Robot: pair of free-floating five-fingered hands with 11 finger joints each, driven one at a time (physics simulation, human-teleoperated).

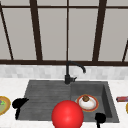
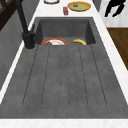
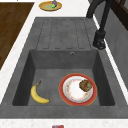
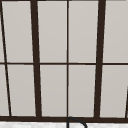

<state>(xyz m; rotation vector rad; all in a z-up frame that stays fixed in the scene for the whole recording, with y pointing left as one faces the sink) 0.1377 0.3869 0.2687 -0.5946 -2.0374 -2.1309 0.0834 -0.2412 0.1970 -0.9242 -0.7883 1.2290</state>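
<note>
One-handed: lower right hand (image 1: pixel 100 117) from sink's (image 1: pixel 45 90) front rim squarely onto plate (image 1: pixel 89 104), clear of banana (image 3: pixel 38 95); leave left hand (image 1: pixel 18 103) parked; grip states impossible to tell.

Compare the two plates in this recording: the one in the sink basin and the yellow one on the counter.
The basin plate has a red rim and white centre; the counter plate is yellow-orange with a greenish centre. The basin plate lies on the basin floor beside a banana and carries a brown muffin-like item; the counter plate sits on the counter past the drainboard and carries a small dark item. Both are round and lie flat.
</note>
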